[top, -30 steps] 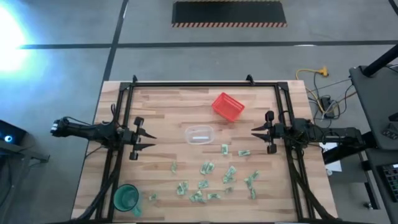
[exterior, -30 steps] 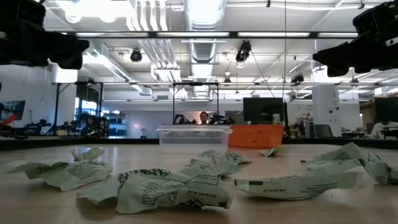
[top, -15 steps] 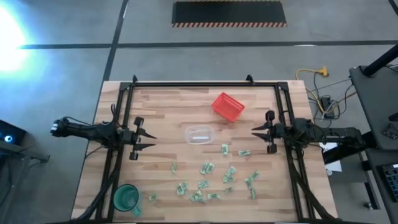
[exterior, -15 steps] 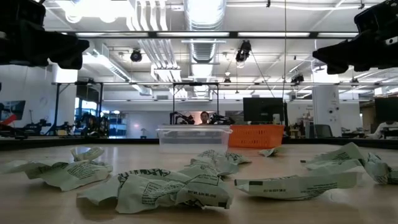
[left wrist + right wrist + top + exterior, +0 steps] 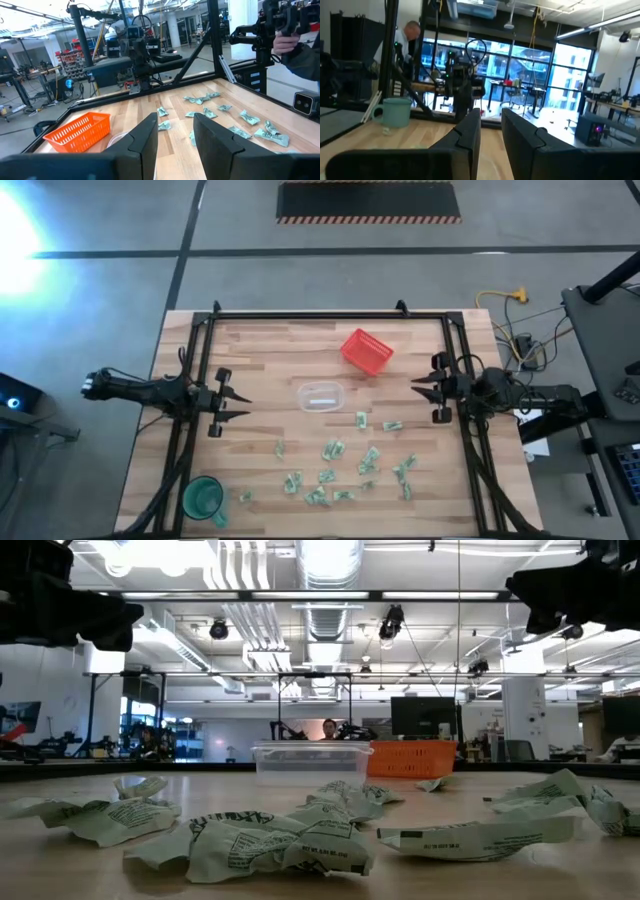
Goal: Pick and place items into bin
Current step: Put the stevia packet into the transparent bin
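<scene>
Several small pale green and white wrapped items [image 5: 340, 465] lie scattered on the near half of the wooden table, and show close up in the low view [image 5: 270, 840]. The clear plastic bin [image 5: 321, 395] stands at the table's middle, resting on its base [image 5: 312, 762]. My left gripper [image 5: 243, 403] hovers open to the left of the bin, above the table. My right gripper [image 5: 414, 390] hovers open to the right of the bin, raised high. Neither touches anything. In the left wrist view the items [image 5: 210, 112] lie beyond the open fingers [image 5: 175, 137].
A red mesh basket [image 5: 366, 351] sits on the table beyond the bin, toward the far edge. A green cup [image 5: 203, 498] stands at the near left corner. Black frame rails [image 5: 190, 430] run along the table's left, right and far sides. A person [image 5: 405, 40] stands beyond the table.
My right gripper has risen a little. The left arm, the bin and the items have kept still.
</scene>
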`<state>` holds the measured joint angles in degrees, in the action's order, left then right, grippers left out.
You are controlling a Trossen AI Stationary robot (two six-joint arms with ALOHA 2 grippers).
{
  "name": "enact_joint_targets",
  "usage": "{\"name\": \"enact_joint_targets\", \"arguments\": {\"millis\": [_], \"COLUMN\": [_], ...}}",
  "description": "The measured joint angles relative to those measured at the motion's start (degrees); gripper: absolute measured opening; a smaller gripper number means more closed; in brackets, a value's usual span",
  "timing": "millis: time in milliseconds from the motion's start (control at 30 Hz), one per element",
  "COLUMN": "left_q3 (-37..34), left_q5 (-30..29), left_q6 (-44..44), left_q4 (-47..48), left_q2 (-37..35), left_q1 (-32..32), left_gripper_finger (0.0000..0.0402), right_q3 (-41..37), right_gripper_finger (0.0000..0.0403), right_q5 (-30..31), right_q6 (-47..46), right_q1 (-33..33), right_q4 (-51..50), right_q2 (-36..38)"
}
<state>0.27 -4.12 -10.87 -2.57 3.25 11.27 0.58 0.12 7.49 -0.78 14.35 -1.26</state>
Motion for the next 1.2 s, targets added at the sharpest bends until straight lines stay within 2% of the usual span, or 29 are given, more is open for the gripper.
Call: {"name": "enact_joint_targets", "arguments": {"millis": [267,400,567,767,867,1067,1200], "left_q3": [0.0,0.0,0.0,0.0,0.0,0.0,0.0], "left_q5": [0.0,2.3,3.0,3.1,3.1,3.1,3.1], "left_q6": [0.0,2.7,2.9,10.7,13.5,13.6,13.6], "left_q4": [-1.4,-4.3,-15.2,-22.9,-23.0,-24.0,-24.4], "left_q2": [0.0,0.0,0.0,0.0,0.0,0.0,0.0], "left_q1": [0.0,0.0,0.0,0.0,0.0,0.0,0.0], "left_gripper_finger": [0.0109,0.0109,0.0109,0.0109,0.0109,0.0109,0.0109], "right_q3": [0.0,0.0,0.0,0.0,0.0,0.0,0.0], "right_gripper_finger": [0.0068,0.0068,0.0068,0.0068,0.0068,0.0068,0.0068], "right_q5": [0.0,0.0,0.0,-0.3,-0.4,-0.6,-0.5], "right_q6": [0.0,0.2,2.8,-14.8,-15.5,-20.5,-20.6], "right_q1": [0.0,0.0,0.0,0.0,0.0,0.0,0.0], "right_q4": [-4.7,-4.8,-0.6,-3.4,-5.6,-8.7,-12.3], "right_q2": [0.0,0.0,0.0,0.0,-0.1,-0.1,-0.1]}}
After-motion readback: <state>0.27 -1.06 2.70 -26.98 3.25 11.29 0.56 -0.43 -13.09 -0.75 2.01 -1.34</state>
